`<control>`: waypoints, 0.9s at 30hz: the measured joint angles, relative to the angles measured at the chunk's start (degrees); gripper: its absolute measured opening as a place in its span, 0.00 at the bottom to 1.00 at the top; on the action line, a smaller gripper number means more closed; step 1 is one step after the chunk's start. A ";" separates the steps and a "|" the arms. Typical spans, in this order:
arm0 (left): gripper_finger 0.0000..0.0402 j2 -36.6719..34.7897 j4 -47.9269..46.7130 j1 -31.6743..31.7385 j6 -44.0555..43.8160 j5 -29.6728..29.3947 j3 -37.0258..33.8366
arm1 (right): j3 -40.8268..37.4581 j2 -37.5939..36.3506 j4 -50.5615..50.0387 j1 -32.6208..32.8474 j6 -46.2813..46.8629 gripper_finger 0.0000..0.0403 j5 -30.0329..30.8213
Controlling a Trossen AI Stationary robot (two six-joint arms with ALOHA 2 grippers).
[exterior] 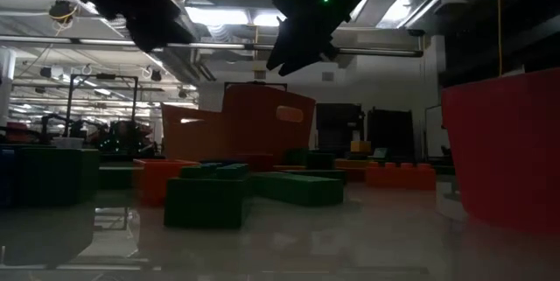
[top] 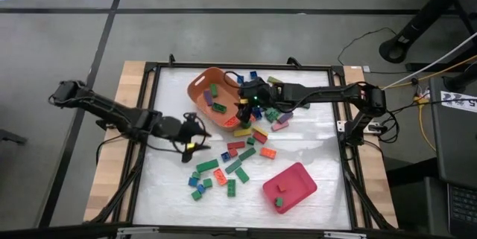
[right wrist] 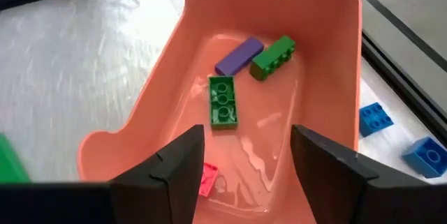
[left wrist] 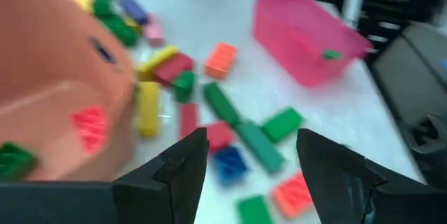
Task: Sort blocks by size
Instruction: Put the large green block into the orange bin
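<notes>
Blocks [right wrist: 223, 101] lie lengthwise inside orange tub [right wrist: 160, 70].

Bare white tabletop [top: 313, 146] lies open between the scattered plastic studded blocks [top: 237, 157] and the right frame rail, and along the left side. The rounded orange plastic tub [top: 203, 90], the block heap beside it, and the pink-red rectangular tray [top: 291, 183] obstruct the middle.

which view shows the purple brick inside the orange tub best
The right wrist view: the purple brick lies unobstructed in the orange tub, beside a green brick. The high view shows only tiny bricks there; the low view shows just the tub's outside, and the left wrist view shows no purple brick inside it.
</notes>
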 joint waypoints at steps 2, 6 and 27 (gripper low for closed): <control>0.52 0.48 0.20 -2.84 -1.49 -0.03 0.00 | 0.00 0.00 0.04 0.00 -0.02 0.53 0.01; 0.52 2.96 0.27 -7.56 -4.54 -0.86 0.00 | 0.00 0.00 0.03 0.00 -0.04 0.53 0.01; 0.52 24.33 2.85 -12.43 -9.51 -5.26 0.00 | 0.00 -0.17 0.01 0.00 -4.31 0.52 -0.01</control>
